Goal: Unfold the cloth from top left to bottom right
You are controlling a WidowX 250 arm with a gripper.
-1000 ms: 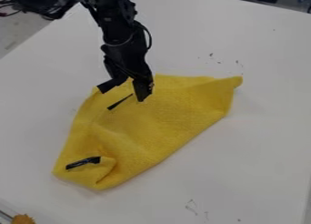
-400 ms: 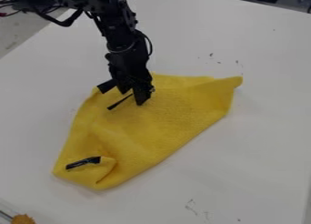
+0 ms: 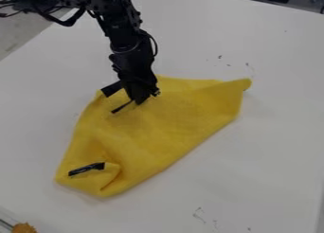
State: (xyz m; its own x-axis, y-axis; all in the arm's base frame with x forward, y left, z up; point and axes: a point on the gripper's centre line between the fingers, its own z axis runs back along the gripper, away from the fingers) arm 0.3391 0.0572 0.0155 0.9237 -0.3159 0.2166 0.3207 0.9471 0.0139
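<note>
The yellow cloth (image 3: 161,125) lies in a rough slanting shape on the table, its lower left corner folded over on itself. Black tape marks its upper left edge, its middle top and the folded corner. My gripper (image 3: 139,102) hangs down over the upper left part of the cloth, beside the thin black strip (image 3: 122,106). Its fingers are together at the fabric, shut on the cloth; the pinched bit is hidden behind the tips.
The white table (image 3: 265,147) stretches around the cloth, with a few small dark marks on it. An orange-brown object (image 3: 24,228) sits at the lower left corner of the view.
The gripper's fingers, apart before, have come together on the cloth. Its arm has shifted slightly left, and the cloth's right corner has moved very slightly left too.
</note>
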